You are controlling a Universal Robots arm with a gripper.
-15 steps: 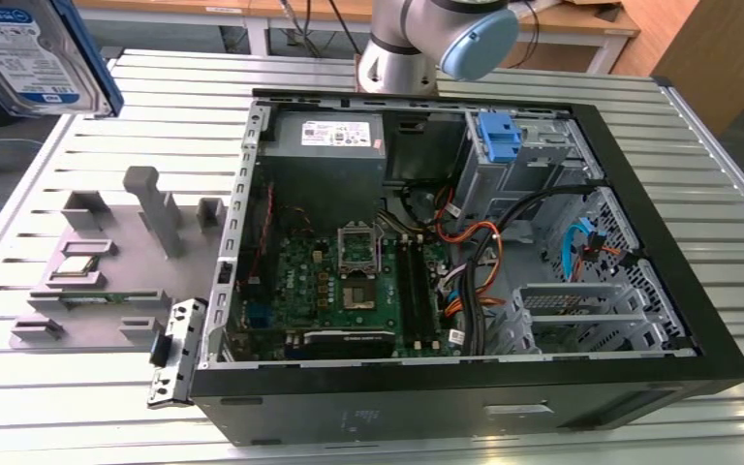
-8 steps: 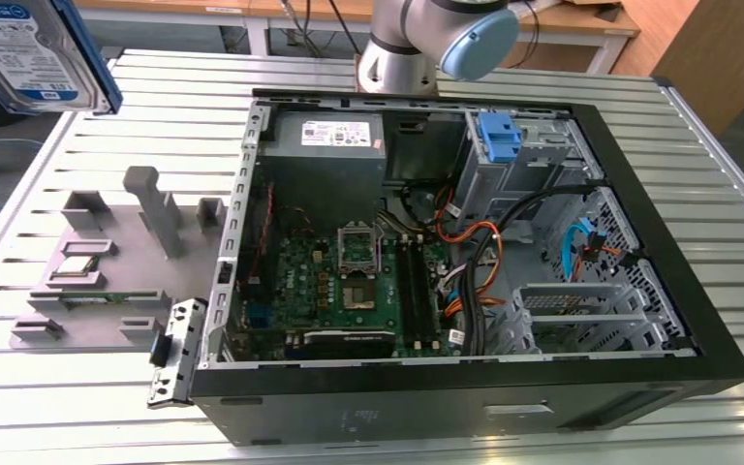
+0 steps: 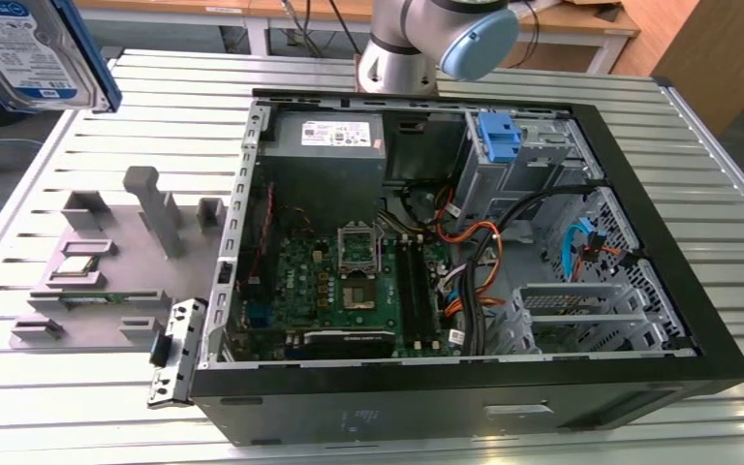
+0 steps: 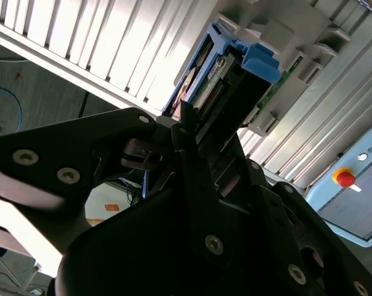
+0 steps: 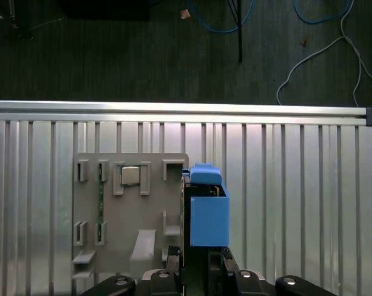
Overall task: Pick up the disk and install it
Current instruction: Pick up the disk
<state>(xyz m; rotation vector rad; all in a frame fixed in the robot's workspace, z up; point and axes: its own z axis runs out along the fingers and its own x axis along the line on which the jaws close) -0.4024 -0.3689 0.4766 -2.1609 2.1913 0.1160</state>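
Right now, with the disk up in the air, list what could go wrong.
1. The end effector grips the disk by one end, high above the grey fixture; a slip would likely drop it there.
2. Loose orange and black cables lie beside the drive cage in the computer case; the disk could snag them.

Unevenly bright. Glare off the table [image 4: 118, 49] in the second wrist view; dim floor [image 5: 111, 55] in the first wrist view.
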